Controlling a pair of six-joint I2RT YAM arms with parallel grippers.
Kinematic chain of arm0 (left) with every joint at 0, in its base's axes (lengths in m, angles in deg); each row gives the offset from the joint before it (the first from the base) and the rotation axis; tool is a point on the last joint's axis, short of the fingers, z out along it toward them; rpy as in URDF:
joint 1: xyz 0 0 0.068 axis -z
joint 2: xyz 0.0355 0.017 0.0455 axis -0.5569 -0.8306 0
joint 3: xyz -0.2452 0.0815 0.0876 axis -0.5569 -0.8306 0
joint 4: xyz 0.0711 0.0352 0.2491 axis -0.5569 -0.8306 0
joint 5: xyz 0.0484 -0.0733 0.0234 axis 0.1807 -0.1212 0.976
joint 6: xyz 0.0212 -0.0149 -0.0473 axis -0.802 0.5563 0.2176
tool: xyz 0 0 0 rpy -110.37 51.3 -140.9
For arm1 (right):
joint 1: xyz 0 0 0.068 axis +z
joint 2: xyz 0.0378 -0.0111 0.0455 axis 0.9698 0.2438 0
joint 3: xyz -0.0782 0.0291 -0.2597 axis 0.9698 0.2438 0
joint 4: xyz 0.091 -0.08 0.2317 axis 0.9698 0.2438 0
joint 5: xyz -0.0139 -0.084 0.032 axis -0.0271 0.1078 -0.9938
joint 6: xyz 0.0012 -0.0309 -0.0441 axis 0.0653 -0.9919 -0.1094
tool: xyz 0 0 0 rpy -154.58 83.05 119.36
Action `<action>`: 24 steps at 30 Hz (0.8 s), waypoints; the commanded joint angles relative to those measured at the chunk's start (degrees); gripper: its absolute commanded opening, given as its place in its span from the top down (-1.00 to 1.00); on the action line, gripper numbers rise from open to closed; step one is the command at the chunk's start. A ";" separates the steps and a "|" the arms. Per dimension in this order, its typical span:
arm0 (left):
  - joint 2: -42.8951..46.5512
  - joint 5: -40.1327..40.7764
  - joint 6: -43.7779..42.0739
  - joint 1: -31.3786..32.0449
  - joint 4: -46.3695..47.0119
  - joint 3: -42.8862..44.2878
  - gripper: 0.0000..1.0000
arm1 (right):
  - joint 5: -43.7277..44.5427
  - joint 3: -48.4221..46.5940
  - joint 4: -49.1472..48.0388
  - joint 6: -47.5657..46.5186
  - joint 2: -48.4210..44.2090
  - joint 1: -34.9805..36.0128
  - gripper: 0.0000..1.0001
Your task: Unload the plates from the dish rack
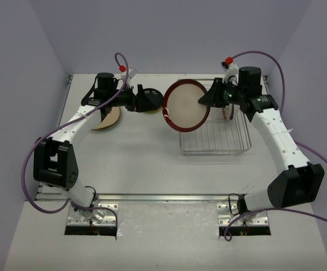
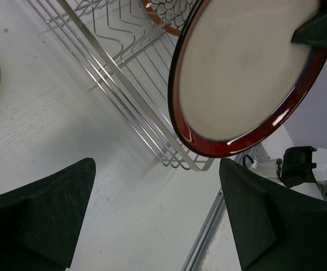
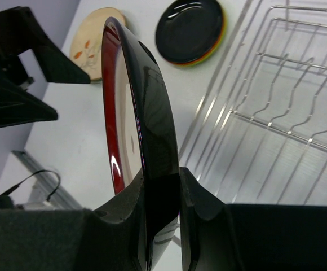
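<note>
The red-rimmed plate (image 1: pixel 183 105), cream-faced, is gripped at its rim by the right hand (image 3: pixel 162 195), w/ the jaws closed on the edge. It is held upright in the air by the far left corner of the dish rack (image 1: pixel 214 148), clear of the prongs. The left hand (image 2: pixel 157 175) is wide open w/ nothing btwn its fingers, and is aimed at the plate from just beside it. A handover to the left side is judged to be the step in hand. For a clean pass, the plate should be held steady and the left hand brought on until the rim sits deep btwn its pads, away from the right hand's hold. Release by the right should wait until that grip is firm, since the glazed rim looks slick and a shallow pinch may slip. The target is prob. the black-topped stack (image 3: pixel 189 31) on the tabletop (image 1: pixel 141 164), near the floral cream plate (image 3: pixel 90 48). A patterned plate (image 2: pixel 166 11) seems left in the rack, though only its edge is seen.
</note>
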 commanded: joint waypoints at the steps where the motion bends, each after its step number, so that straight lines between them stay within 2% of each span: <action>1: -0.34 -4.15 2.22 -0.42 4.44 -0.12 -0.76 | -13.94 -1.89 -12.43 9.05 -2.15 0.07 1.00; 6: -2.04 -6.54 6.58 -0.42 6.63 0.06 -0.72 | -18.94 0.83 -17.89 14.74 -1.34 0.07 1.00; 10: -3.02 -15.02 11.92 -0.42 12.90 -0.25 -0.56 | -20.62 1.91 -20.05 16.32 -0.75 0.07 1.00; 14: -3.35 -20.83 19.47 -0.24 20.11 -2.19 -0.26 | -22.15 4.07 -23.71 18.41 -0.53 0.17 1.00; 17: -3.13 -23.13 24.62 -0.09 27.98 -5.00 -0.15 | -22.93 5.83 -25.73 19.89 -0.22 0.40 1.00; 21: -2.85 -24.55 25.76 0.28 29.06 -5.39 0.12 | -22.82 6.52 -27.88 20.20 0.32 1.10 1.00; 24: -2.75 -25.22 25.93 0.28 28.99 -5.54 0.41 | -22.42 6.64 -28.46 20.38 0.64 1.84 1.00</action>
